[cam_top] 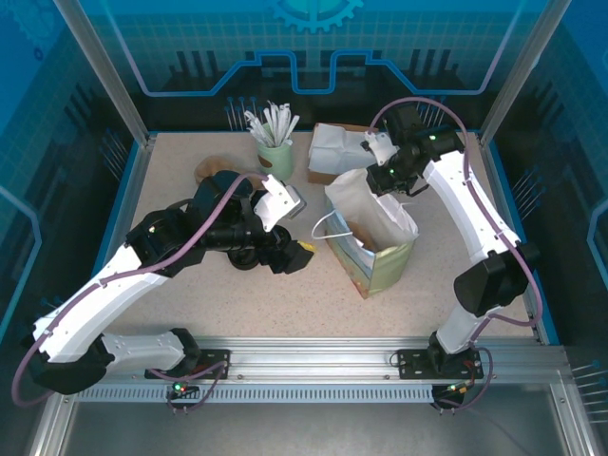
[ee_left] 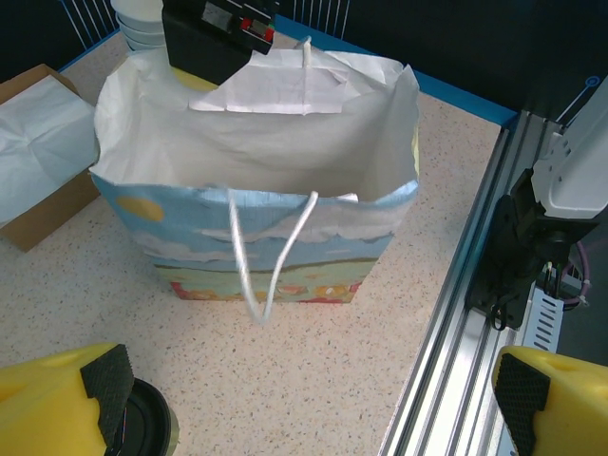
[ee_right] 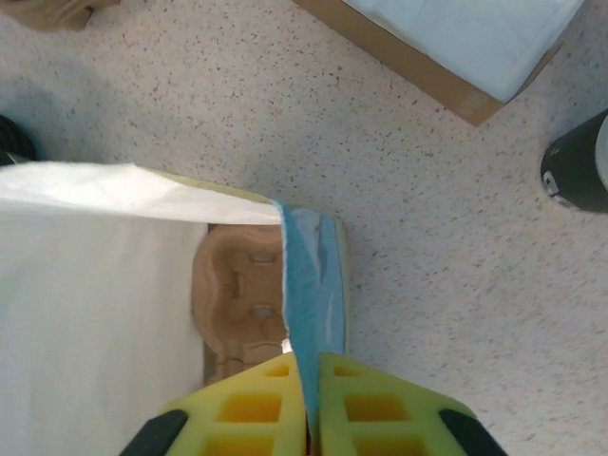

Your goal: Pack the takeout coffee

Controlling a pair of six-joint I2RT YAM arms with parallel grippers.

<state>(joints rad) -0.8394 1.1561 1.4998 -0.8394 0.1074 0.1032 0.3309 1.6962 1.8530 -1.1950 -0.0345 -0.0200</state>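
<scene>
While within right gripper (ee_right: 309, 372), bag (ee_right: 95, 304) with carrier (ee_right: 237, 294).

Top view: 2 robot arms, left arm (cam_top: 95, 296) at lower left, right arm (cam_top: 470, 199) at right. 1 gripper each: left gripper (ee_left: 309, 389), right gripper (ee_right: 312, 389), w/ 2 yellow fingers apiece.

1 printed paper bag (cam_top: 389, 266), centre-right, w/ 2 white string handles: front handle (ee_left: 271, 256), back handle (ee_left: 306, 52).

1 brown cup carrier (ee_right: 233, 294) inside the bag.

1 takeout coffee (ee_left: 144, 423), black lid, lower left of left wrist view.

1 stack of white-rimmed cups (ee_left: 142, 27), upper left; no. in stack unclear.

1 green cup (cam_top: 276, 158) of white stir sticks, top centre; too many sticks to count.

1 cardboard box of napkins (cam_top: 332, 157) to its right.
</scene>
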